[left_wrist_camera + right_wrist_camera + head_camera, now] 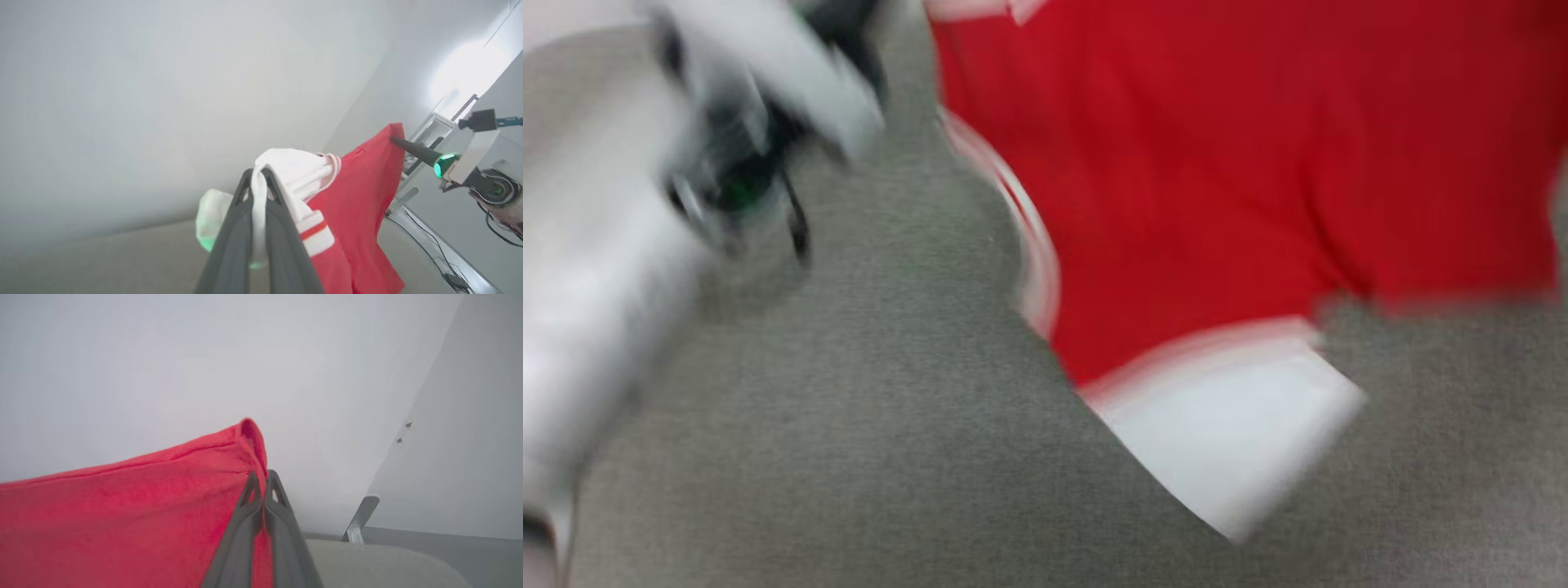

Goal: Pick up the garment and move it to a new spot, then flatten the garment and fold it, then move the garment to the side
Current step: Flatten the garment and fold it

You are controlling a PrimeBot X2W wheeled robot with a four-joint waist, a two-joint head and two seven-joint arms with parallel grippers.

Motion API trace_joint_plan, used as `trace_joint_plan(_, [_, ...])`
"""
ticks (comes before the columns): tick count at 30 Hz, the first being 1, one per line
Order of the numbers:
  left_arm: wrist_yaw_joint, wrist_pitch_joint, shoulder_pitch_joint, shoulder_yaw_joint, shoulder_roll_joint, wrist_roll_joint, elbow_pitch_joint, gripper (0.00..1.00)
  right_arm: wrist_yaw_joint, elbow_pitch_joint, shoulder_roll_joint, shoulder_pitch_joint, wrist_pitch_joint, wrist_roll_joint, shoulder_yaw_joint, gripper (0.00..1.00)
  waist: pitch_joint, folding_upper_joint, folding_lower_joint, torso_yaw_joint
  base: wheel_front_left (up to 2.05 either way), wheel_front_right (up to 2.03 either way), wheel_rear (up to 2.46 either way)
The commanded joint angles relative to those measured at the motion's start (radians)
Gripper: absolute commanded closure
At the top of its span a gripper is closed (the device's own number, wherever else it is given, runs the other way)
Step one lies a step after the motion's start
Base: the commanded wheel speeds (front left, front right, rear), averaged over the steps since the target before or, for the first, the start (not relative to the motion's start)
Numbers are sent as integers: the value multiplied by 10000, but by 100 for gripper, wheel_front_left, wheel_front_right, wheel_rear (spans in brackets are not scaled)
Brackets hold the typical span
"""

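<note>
— While both arms hold it up, the garment (359,192) hangs as a red sheet stretched between the left pincer (258,173) and the right pincer (261,477). What has each one got?

— Left pincer: fingers together, clamped on a bunch of white sleeve cloth (294,167), with the striped trim (316,232) just beside one finger. Right pincer: fingers together on a rolled red hem (249,435) at a top corner of the shirt.

— Is that far grip seen from the left wrist as well?

— Yes. At that view's right, a dark finger with a green light (443,161) at its base meets the upper corner of the red cloth, and the fabric falls in folds from there.

— And from the head?

— Blurred. Red fabric covers the upper right, and a white sleeve panel (1241,433) points down over a grey woven surface (890,457). Whether the panel touches that surface cannot be told. A pale forearm (596,269) crosses the left edge.

— Background?

— A plain pale wall (143,81) stands behind the shirt in both wrist views. Dark cables (425,249) lie along the floor at the lower right of the left wrist view. A metal bracket (359,520) stands at the wall's foot in the right wrist view.
</note>
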Motion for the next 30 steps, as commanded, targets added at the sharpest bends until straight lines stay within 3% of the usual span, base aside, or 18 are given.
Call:
trace_joint_plan(1, [-16,-11,-897,247,-222,55,713,100,-14,449,110,-682,-453,-268,-358,100,354,0,0,-356,0,0,0])
trace_joint_plan(9, [2,-842,-4516,847,-992,782,3805,100,-17,2423,783,-3138,-2411,-1165,-1557,100,620,0,0,-821,0,0,0])
trace_joint_plan(13, [3,-921,-4896,818,-1273,550,4246,100,-16,3135,1221,-3402,-2749,-1334,-1671,100,598,0,0,-895,0,0,0])
trace_joint_plan(21, [-3,-1077,-2167,126,-961,-404,2793,100,-14,3157,1638,-1338,-2446,-896,-1326,100,583,0,0,-818,0,0,0])
trace_joint_plan(25, [-5,-1454,-141,-217,-455,-809,1598,100,-14,1984,1623,347,-2094,-327,-621,100,495,0,0,-852,0,0,0])
trace_joint_plan(30, [-6,-1762,2255,-425,250,-1133,-148,100,-13,50,980,2553,-1628,789,132,100,185,0,0,-863,0,0,0])
